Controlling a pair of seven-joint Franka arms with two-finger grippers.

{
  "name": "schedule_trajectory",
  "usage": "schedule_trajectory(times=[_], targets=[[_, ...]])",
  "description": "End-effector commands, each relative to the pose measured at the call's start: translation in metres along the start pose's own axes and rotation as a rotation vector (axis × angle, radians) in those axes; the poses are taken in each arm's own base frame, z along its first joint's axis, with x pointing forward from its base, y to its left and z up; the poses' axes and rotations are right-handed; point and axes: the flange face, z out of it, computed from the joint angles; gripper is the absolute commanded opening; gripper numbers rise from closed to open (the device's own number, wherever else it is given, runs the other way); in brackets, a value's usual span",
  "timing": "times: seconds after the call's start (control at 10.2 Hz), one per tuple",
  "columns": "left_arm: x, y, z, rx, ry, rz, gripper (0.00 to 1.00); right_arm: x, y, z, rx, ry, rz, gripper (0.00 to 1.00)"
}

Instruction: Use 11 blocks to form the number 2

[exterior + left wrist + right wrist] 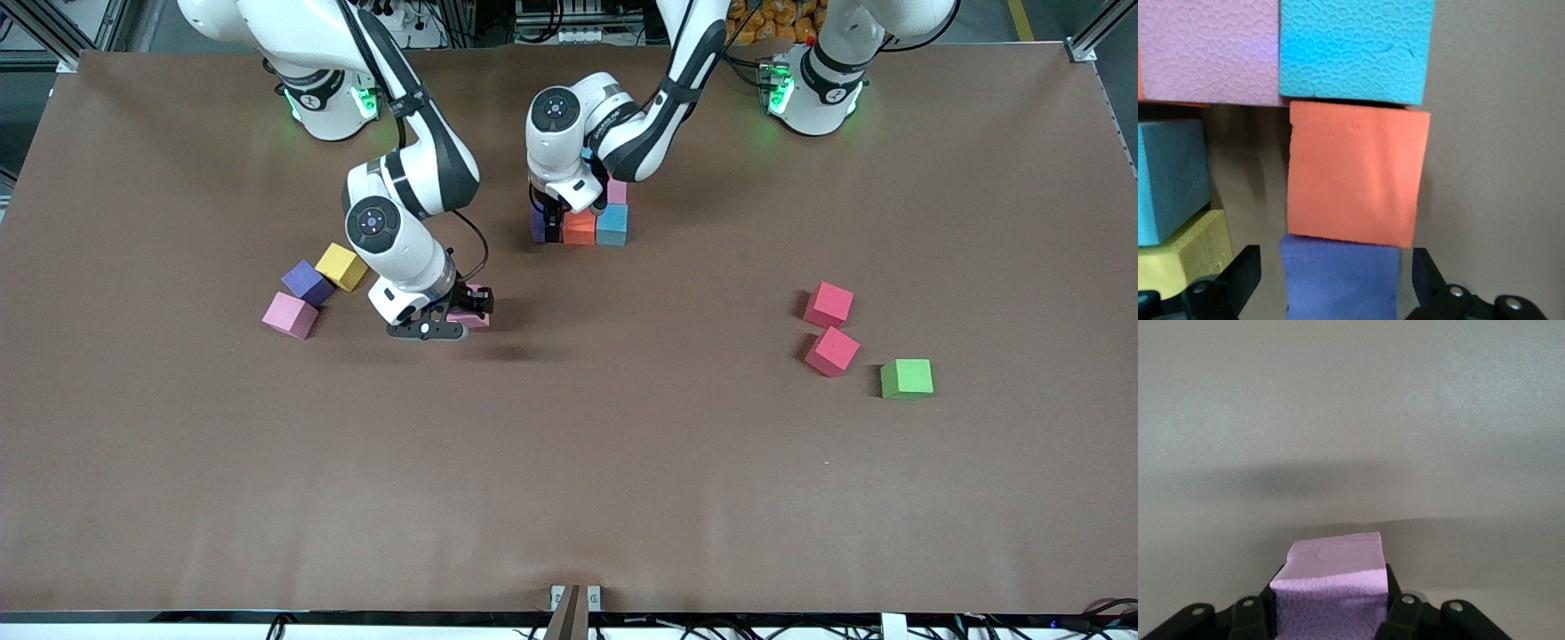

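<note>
Straddling a purple block (1338,280), left pincer (1338,283) apart; right pincer (1331,613) clamped on a pink block (1331,587).

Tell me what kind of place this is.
Likely a robotics lab: two arms bolted along a brown-covered table, aluminium framing at its corners, and coloured foam blocks laid out for stacking.

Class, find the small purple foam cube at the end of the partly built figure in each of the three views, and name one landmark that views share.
Front view: purple cube, beside the orange cube, under the left gripper.
Left wrist view: purple cube between the open fingers.
Right wrist view: not in it.
Shared landmark: the orange cube.
</note>
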Motion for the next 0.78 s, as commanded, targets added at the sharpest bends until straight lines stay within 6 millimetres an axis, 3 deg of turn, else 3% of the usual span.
schedule_trajectory(times=[0.0,0.29,0.39,0.69], targets=[[-0.002,-0.001,-0.028,-0.017,-0.034,0.033,1.00,-0.005,0.004,-0.009,0.008,0.008,0.020,0.13],[-0.009,-0.002,-0.068,-0.042,-0.085,0.068,1.00,-0.007,0.005,-0.007,0.004,0.004,0.027,0.13],[-0.005,0.001,-0.091,-0.033,-0.080,0.066,1.00,-0.008,0.005,-0.006,0.004,0.003,0.030,0.13],[0.039,0.047,-0.162,-0.003,-0.065,0.120,1.00,-0.018,-0.009,0.002,0.008,0.030,0.058,0.13]])
